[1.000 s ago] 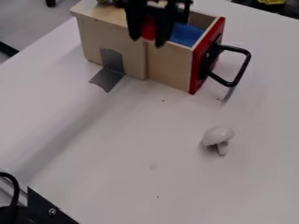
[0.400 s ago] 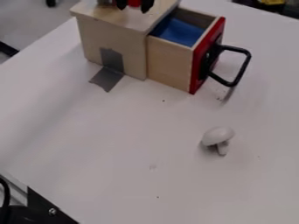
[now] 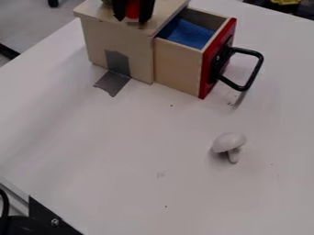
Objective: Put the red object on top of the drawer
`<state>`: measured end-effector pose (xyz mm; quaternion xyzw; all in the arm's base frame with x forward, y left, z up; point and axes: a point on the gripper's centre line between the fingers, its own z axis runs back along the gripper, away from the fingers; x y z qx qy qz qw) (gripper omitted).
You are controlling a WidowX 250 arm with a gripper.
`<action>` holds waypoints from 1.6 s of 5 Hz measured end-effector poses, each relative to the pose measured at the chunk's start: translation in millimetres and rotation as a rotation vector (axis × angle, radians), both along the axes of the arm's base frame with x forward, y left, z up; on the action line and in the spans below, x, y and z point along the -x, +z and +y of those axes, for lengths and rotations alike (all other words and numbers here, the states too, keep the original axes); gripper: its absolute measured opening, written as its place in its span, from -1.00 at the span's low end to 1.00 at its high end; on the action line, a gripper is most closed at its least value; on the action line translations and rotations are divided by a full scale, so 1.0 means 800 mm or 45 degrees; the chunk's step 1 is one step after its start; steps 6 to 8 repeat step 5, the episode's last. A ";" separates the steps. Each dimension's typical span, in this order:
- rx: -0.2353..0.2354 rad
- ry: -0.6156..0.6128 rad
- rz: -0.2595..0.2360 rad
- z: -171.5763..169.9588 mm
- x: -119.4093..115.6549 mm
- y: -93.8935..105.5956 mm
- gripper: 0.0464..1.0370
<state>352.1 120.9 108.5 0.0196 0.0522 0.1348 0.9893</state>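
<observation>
Gripper (image 3: 131, 20), pinching red object (image 3: 133, 9), has shifted away from open drawer (image 3: 178, 66), now over wooden top (image 3: 99, 14); placement looks close, release still due.

The black gripper (image 3: 131, 20) has a red object (image 3: 132, 10) between its fingers, at the wooden cabinet's (image 3: 98, 41) top. The red-fronted drawer (image 3: 178, 66) stands open, and a white toy mushroom (image 3: 229, 142) lies on the white table (image 3: 110, 160).

A robotics lab is suggested: a white table (image 3: 141, 142) is overhung by a black two-finger gripper (image 3: 133, 19), a wooden drawer unit (image 3: 98, 39) is joined to the table by grey tape (image 3: 118, 64), and a cable (image 3: 5, 202) is seen.
</observation>
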 end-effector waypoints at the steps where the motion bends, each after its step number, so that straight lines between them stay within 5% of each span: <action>1: 0.004 -0.005 0.006 0.004 0.001 0.000 0.11; 2: 0.023 -0.022 0.003 0.002 0.000 0.006 0.71; 3: 0.035 -0.042 -0.019 -0.003 -0.007 0.026 0.93; 5: 0.005 -0.083 -0.168 -0.015 0.002 0.094 0.92; 8: 0.005 -0.083 -0.168 -0.015 0.002 0.094 0.92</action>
